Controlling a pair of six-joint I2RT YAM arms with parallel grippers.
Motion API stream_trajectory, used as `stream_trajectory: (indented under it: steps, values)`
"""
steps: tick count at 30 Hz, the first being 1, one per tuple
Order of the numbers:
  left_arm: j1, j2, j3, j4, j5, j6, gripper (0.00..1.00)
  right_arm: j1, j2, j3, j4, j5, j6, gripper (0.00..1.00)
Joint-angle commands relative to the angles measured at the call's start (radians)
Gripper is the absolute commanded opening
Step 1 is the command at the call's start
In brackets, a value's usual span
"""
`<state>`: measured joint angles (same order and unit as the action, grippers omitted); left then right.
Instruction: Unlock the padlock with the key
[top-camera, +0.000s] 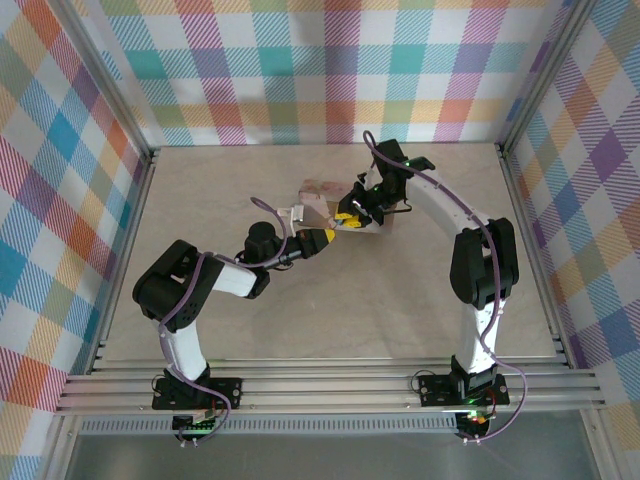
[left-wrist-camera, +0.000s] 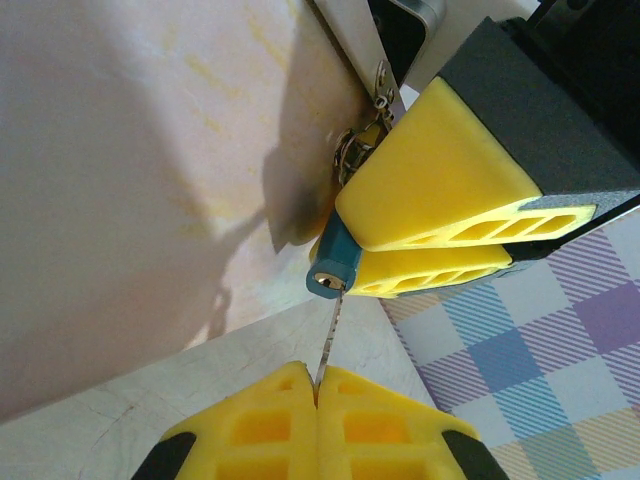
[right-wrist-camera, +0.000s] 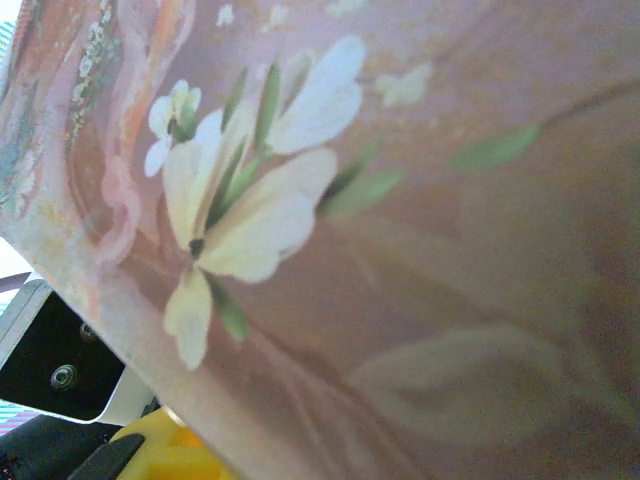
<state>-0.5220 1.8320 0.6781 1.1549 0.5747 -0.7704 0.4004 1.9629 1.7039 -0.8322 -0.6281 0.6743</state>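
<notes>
two items pinched: key (left-wrist-camera: 328, 335) by left end effector (left-wrist-camera: 316, 385), tip at keyhole (left-wrist-camera: 325, 282); padlock (left-wrist-camera: 337, 258) by right end effector (left-wrist-camera: 350, 247).

Pastel plaid cloth walls (top-camera: 330, 70) on three sides; beige marbled tabletop (top-camera: 250, 320); aluminium rails (top-camera: 330, 385) along near edge.

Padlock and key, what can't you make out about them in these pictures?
Left wrist view: the head of the key is pinched out of sight inside the left gripper. The right gripper covers most of the padlock, and whether the key tip is inside the keyhole is unclear.
Right wrist view: the blurred pink tin blocks the lock.
Top view: both are too small, tucked between the grippers.
</notes>
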Motion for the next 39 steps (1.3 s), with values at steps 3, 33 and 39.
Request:
stream_trajectory:
  steps: [3,33,39]
  values:
    - [0.004,0.016,0.025,0.057,0.002,0.008,0.0,0.008,0.001,0.041,0.012,-0.043,0.007,0.0]
    - [0.019,-0.013,0.018,0.037,-0.022,0.019,0.0,0.015,0.013,0.048,0.013,-0.027,0.021,0.0]
    - [0.022,-0.022,0.002,0.04,-0.033,0.023,0.0,0.015,0.014,0.055,0.012,-0.021,0.019,0.0]
